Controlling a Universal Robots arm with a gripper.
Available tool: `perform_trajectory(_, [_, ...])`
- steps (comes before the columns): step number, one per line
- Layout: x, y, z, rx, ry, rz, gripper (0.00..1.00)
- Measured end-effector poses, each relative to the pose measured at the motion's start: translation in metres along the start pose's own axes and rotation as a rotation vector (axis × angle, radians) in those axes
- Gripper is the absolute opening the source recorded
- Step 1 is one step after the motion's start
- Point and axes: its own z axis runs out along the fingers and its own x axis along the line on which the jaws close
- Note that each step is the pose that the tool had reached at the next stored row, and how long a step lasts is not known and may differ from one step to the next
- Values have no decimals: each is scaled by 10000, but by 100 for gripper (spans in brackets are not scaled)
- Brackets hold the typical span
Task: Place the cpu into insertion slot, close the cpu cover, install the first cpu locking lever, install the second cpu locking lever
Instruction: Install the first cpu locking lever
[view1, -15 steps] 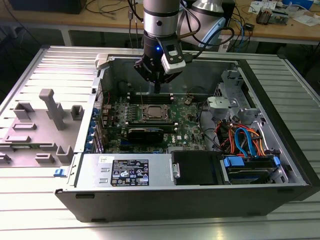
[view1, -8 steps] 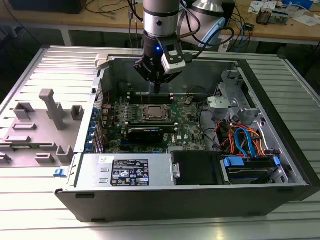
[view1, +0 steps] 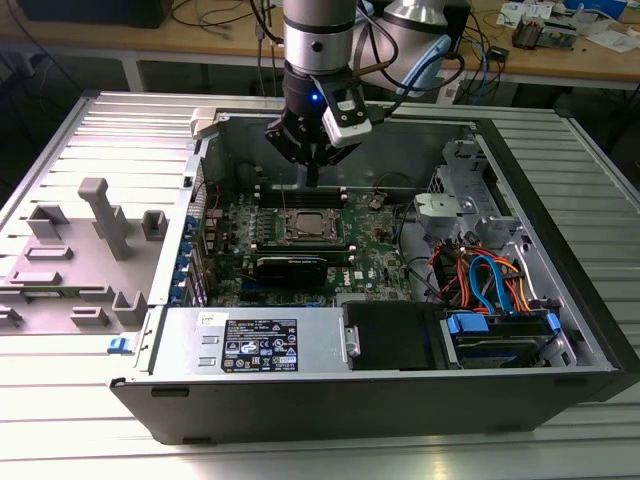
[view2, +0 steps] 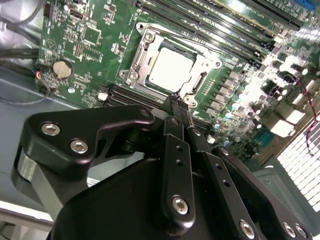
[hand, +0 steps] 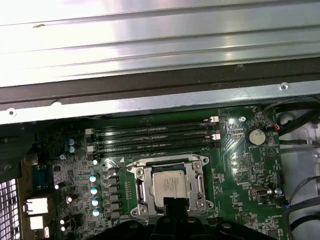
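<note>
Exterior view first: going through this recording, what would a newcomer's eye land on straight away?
The open computer case on the ribbed metal table, with the black tool hanging above its green motherboard. In both wrist views the silver cpu lies inside the silvery cpu cover frame, close to the tool's tip. Bright blue and orange cables stand out at the exterior view's right.

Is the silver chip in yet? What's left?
Done: the small silver-grey square cpu sits in its socket, thin silvery metal frame cover down around it. In hand: nothing; the black gripper, shut, hovers by the socket's edge. Left: locked or not, unclear.
</note>
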Motion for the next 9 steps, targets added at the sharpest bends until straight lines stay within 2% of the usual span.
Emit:
perform_trajectory(2, [10,-1,4,-9,0,-354,11])
perform_trajectory(6, [38,-3,8,-15,1,-692,11])
perform_trajectory(8, [128,-9,9,-18,1,-771,11])
perform_trajectory(9, [140,-10,9,-17,1,-771,11])
